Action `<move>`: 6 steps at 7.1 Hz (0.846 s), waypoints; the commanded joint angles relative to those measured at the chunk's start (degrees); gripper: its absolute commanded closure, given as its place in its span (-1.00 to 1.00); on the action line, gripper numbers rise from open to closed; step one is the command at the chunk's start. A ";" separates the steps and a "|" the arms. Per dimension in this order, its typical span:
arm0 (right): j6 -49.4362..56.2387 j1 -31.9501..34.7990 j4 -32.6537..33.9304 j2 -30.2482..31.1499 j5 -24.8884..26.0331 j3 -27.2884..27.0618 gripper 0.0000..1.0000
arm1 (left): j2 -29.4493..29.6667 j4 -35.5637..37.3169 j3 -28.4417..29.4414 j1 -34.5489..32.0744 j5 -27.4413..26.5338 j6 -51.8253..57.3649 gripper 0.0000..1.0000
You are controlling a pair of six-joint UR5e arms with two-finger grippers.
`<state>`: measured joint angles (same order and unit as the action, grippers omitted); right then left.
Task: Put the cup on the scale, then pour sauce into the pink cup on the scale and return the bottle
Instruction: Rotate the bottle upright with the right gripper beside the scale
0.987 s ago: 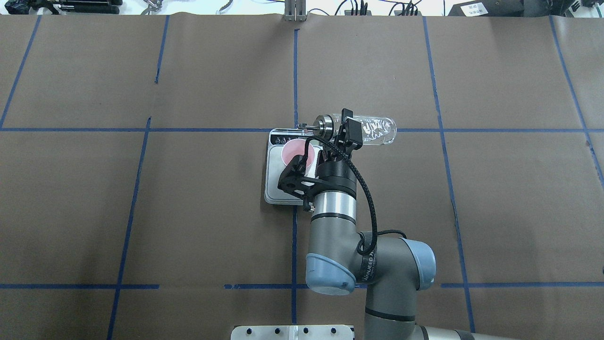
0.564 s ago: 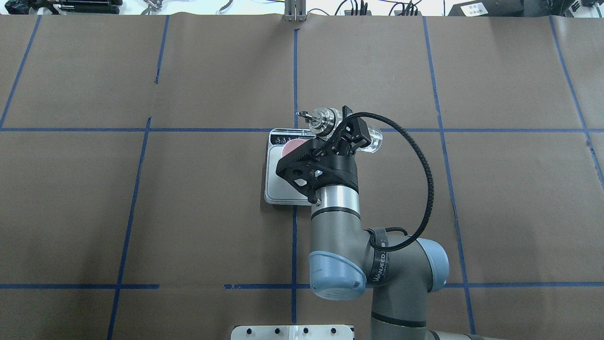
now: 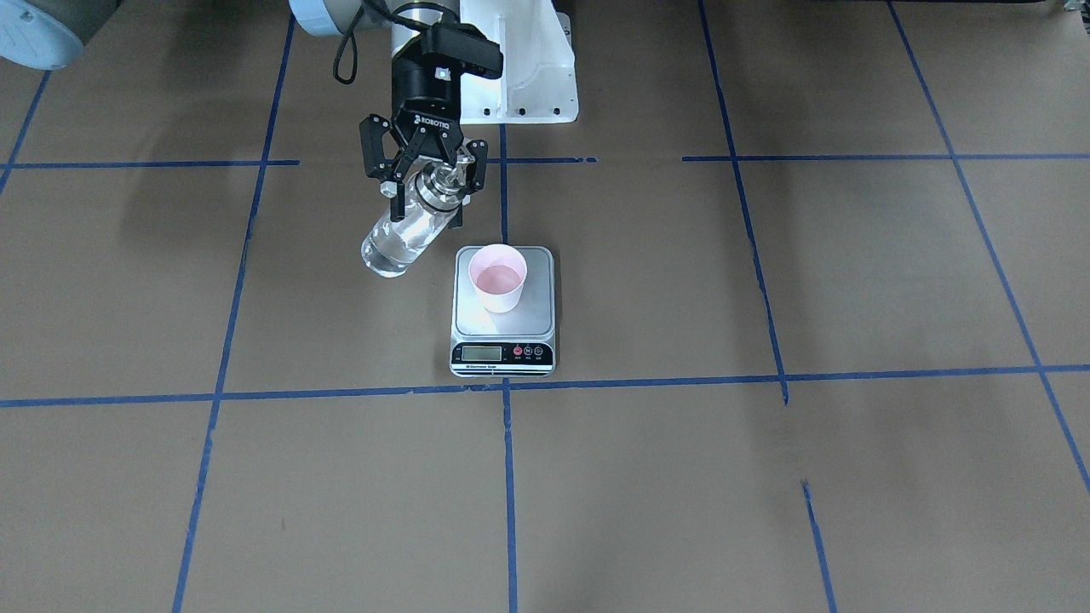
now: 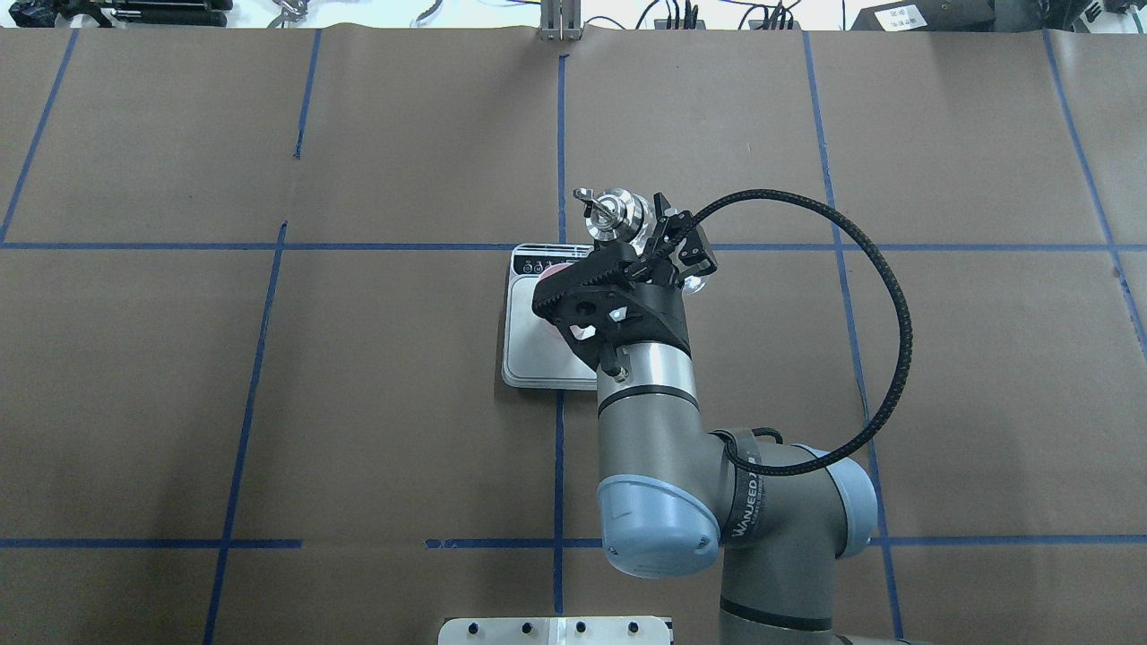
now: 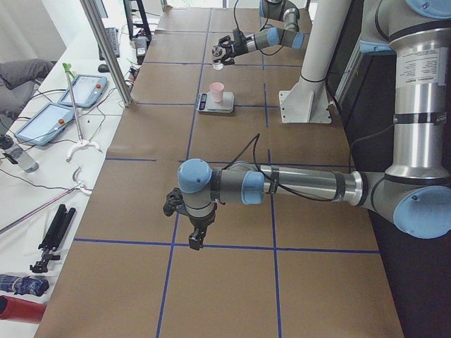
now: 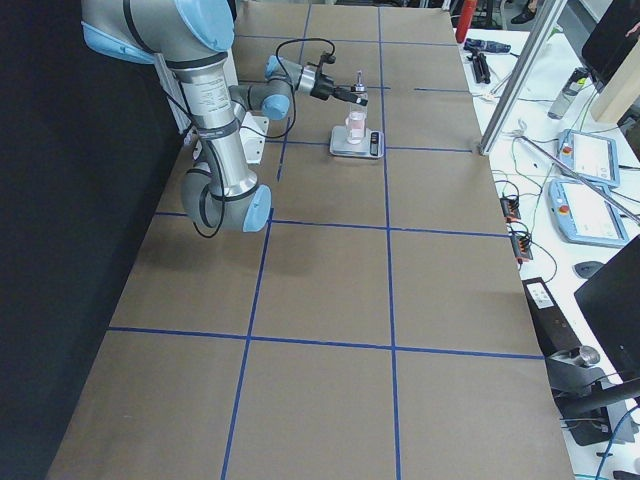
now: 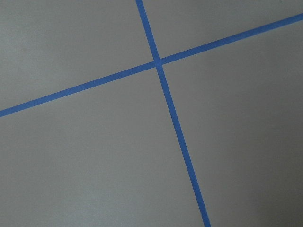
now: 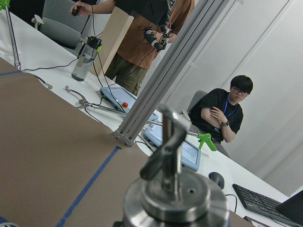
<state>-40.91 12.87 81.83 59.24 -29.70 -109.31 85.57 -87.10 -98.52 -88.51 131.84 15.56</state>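
Above and left of centre in the front-facing view, the right pincer (image 3: 430, 183) is seen pinching the bottle (image 3: 398, 237) near its neck. The bottle is a clear glass cylinder topped by a shiny silver metal pourer cap (image 8: 173, 191). It is held tilted, base toward the lower left, and colourless sauce (image 3: 385, 254) is seen through the glass toward that base. Just to its right and apart from it, the cup (image 3: 498, 288), of pale pink tapered plastic, is stood upright on the scale (image 3: 532, 322), a flat silver-grey platform fronted by a black strip with a small display. The matte brown worktop (image 3: 766, 477) is crossed by blue tape (image 3: 508, 477). Whether the left pincer (image 5: 192, 239), at lower centre of the left-side view, is spread or pressed together cannot be told.
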 commanded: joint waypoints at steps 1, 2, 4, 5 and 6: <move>-3.63 1.02 0.00 0.70 -2.63 -0.46 1.00 | 0.03 0.00 0.00 0.00 0.00 0.00 -1.00; -5.83 1.19 0.00 1.66 -2.81 -0.46 1.00 | 0.03 0.00 0.00 0.00 0.00 0.00 -1.00; -18.04 1.55 0.00 8.05 -4.75 -2.73 1.00 | 0.03 -0.09 0.08 0.00 -0.09 0.00 -1.00; -21.98 1.72 -1.83 10.87 -4.84 -4.23 1.00 | 0.03 -0.09 0.17 0.00 0.00 0.00 -1.00; -24.46 1.64 -8.02 14.38 -5.01 -4.24 1.00 | -0.05 -0.09 0.26 0.00 -0.09 0.00 -1.00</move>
<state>-61.33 14.48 79.15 69.35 -34.44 -112.79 85.59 -87.17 -98.37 -88.51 131.80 15.56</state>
